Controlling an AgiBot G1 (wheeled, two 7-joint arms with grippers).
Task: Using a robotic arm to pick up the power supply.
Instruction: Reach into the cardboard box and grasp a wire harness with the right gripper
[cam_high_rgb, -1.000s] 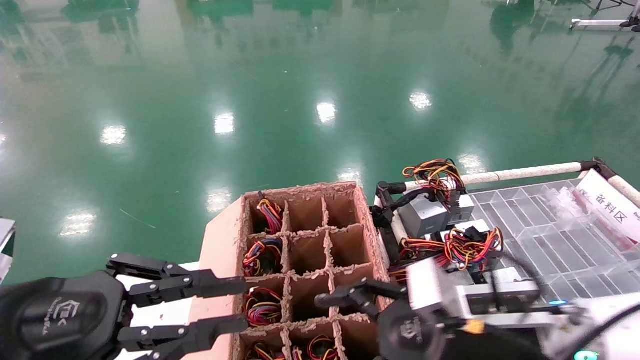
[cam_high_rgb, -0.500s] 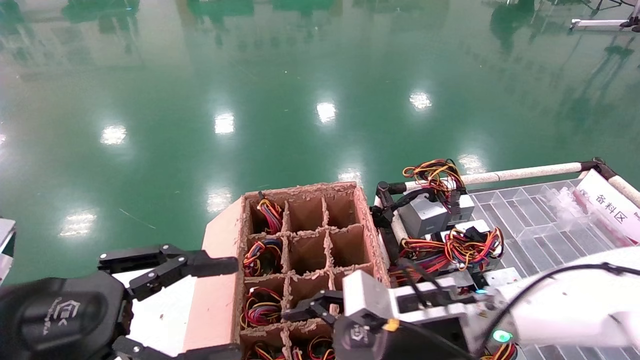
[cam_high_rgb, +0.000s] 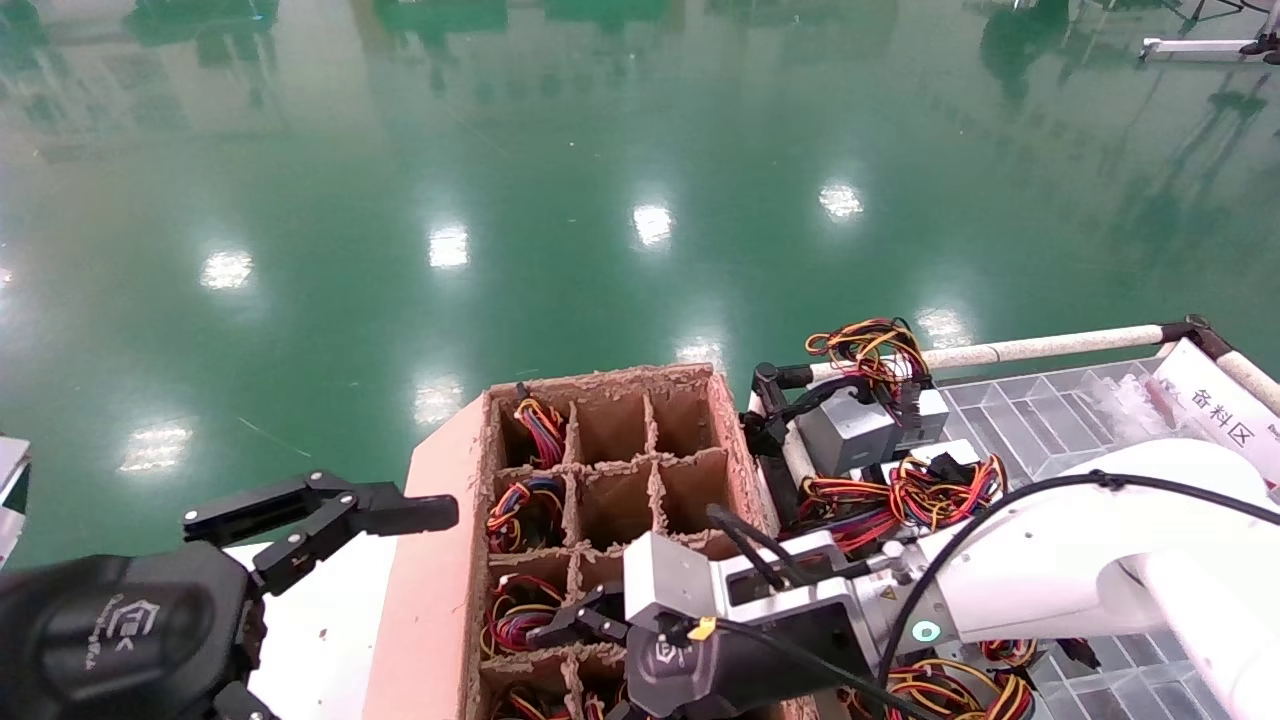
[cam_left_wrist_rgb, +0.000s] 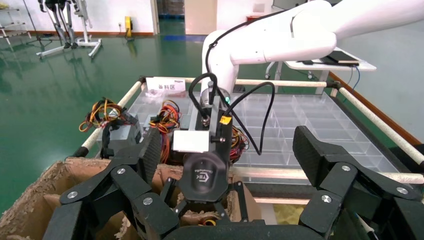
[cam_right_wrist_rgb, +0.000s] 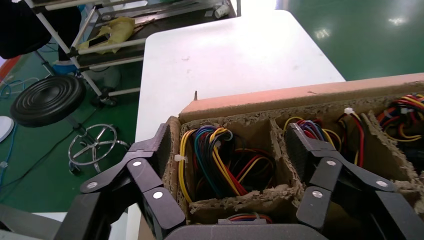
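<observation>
A brown cardboard box (cam_high_rgb: 440, 560) with paper dividers holds power supplies, showing as coloured wire bundles (cam_high_rgb: 525, 510) in its cells. My right gripper (cam_high_rgb: 575, 665) on the white robotic arm (cam_high_rgb: 1060, 560) hovers open over the near left corner cell. In the right wrist view its fingers (cam_right_wrist_rgb: 162, 145) straddle that cell's power supply (cam_right_wrist_rgb: 220, 160), above it and not touching. My left gripper (cam_high_rgb: 400, 610) stands open beside the box's left flap, holding nothing. The left wrist view shows the right arm's black housing (cam_left_wrist_rgb: 205, 172) facing it.
More grey power supplies (cam_high_rgb: 850, 430) with tangled wires (cam_high_rgb: 940, 490) lie on the rack right of the box. A clear plastic divider tray (cam_high_rgb: 1080, 440) and a white sign (cam_high_rgb: 1220, 410) are further right. The white table (cam_high_rgb: 320, 610) lies left of the box, above the green floor.
My right arm has swung left from the rack side over the box's near cells. My left gripper has opened wider, staying by the box's edge.
</observation>
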